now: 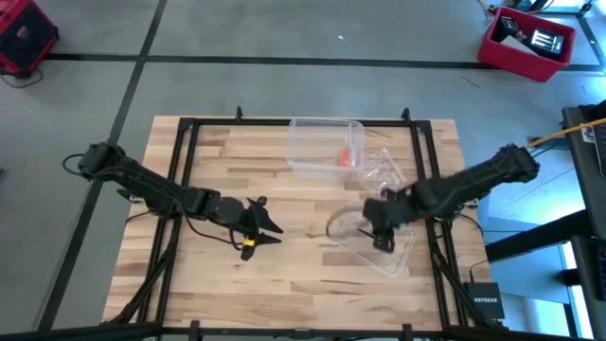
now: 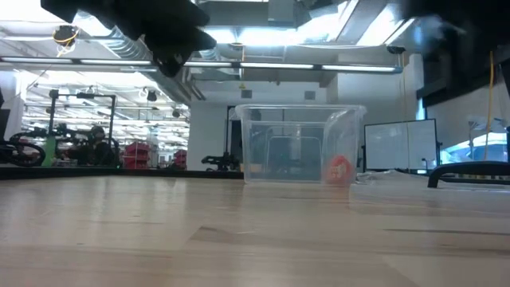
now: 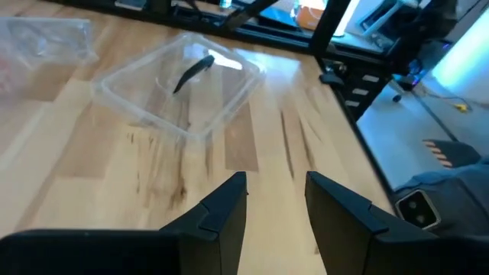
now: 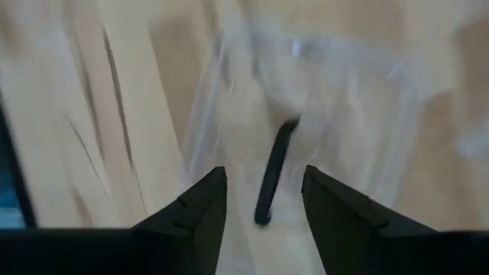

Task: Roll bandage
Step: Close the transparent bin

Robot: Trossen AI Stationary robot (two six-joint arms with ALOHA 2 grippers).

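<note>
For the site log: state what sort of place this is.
Probably a robotics lab or workshop hall: a wooden table on a concrete floor, ceiling strip lights over an open hall, and red bins beside the rig.

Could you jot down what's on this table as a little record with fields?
table: wooden top
clear plastic box: far middle of the table
bandage: small orange roll inside the box
clear lid: flat on the table near the right arm
left gripper: open, empty, above bare wood
right gripper: open, over the clear lid

Dark jointed arms, angular black fingers point(image 3: 221, 214)
</note>
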